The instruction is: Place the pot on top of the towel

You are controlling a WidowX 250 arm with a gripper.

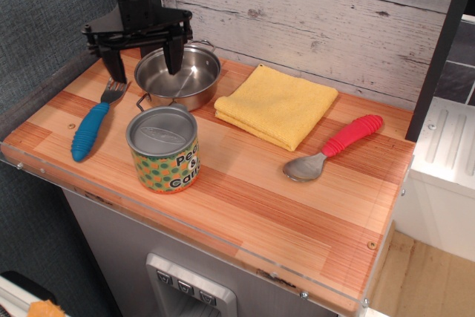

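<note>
— Wooden counter point(245, 183), plank wall behind. Any writing?
— Only the can point(163, 148): "Pe", "&", "Car", lid sealed.
— And the pot point(178, 76)?
— Empty, back left, beside the towel point(276, 105). The gripper point(141, 53) hangs spread wide above it, holding nothing.

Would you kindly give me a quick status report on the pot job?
Pincer open, straddling pot's left rim. Pot on counter, not gripped, left of towel. Towel top bare; can in front, off the path.

Bright, even light; sharp focus
</note>
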